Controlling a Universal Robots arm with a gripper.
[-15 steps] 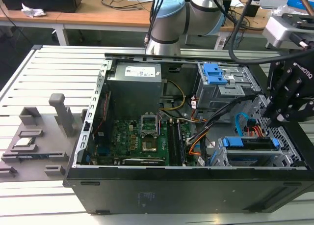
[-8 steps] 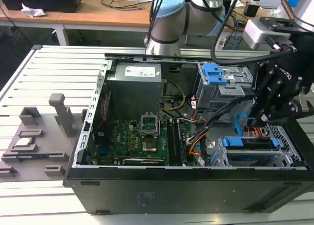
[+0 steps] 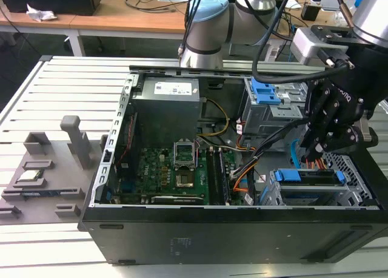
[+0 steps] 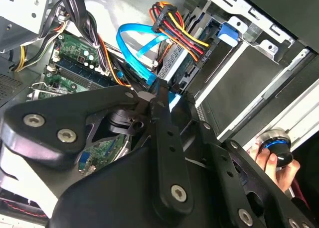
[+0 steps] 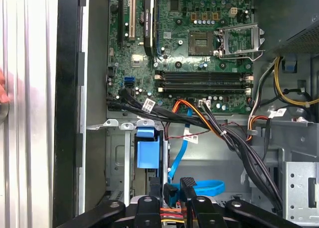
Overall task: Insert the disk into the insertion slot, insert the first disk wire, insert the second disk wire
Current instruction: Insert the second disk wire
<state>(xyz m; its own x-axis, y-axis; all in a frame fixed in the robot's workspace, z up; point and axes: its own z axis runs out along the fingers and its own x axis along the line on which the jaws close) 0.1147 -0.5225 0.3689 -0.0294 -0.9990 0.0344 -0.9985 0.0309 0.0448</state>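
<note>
Gripper point(image 5: 172, 190) fingers seemingly pinch the second disk wire point(image 5: 199, 187).

the disk point(image 3: 309, 176), grey in its bright blue caddy, sits inside the insertion slot point(image 3: 351, 169), a silver perforated cage at the exterior view's right end of the open case. the first disk wire point(image 4: 182, 31), an orange, red and black bundle, reaches its black plug at the disk's back edge. the second disk wire point(image 4: 137, 46), slim and blue, loops just beside that bundle, its plug end down by the disk.
</note>
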